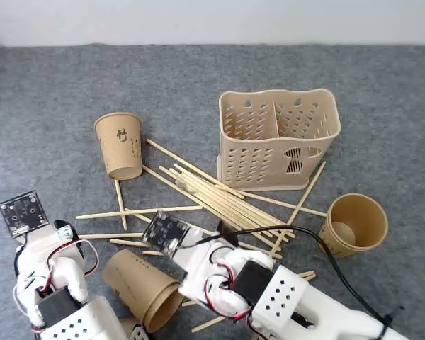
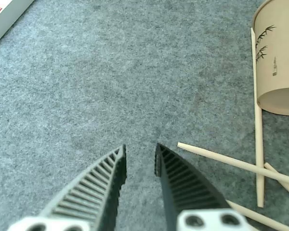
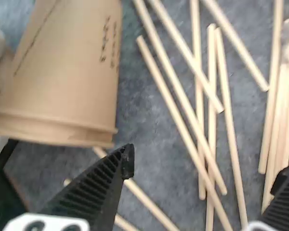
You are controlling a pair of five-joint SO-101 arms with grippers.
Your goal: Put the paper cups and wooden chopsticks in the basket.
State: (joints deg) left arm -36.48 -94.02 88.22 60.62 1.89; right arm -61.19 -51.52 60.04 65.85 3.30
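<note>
Hovering low over the chopsticks [image 3: 202,110], the right gripper [image 3: 207,168] has its fingers spread wide, several sticks lying on the grey mat [image 1: 57,92] between the two tips and none pinched. A paper cup on its side [image 3: 67,72] lies just beside one fingertip [image 3: 126,159]; whether they touch cannot be told. In the high view this fallen cup [image 1: 143,289] lies near the front edge, between the two arms, its mouth toward the camera. The left gripper [image 2: 140,150] hangs above bare mat, its fingers parted by a narrow gap and holding nothing. Another cup [image 2: 279,57] on its side lies well apart from it, with one chopstick [image 2: 257,144] lying along the cup's side and two more crossing that stick near its end. In the high view the main heap of chopsticks [image 1: 219,198] fans out across the mat from the second cup [image 1: 119,145] toward the basket [image 1: 278,138]. The basket stands upright behind the heap, its two compartments open upward. A third cup [image 1: 354,225] stands upright near the basket's front right corner.
</note>
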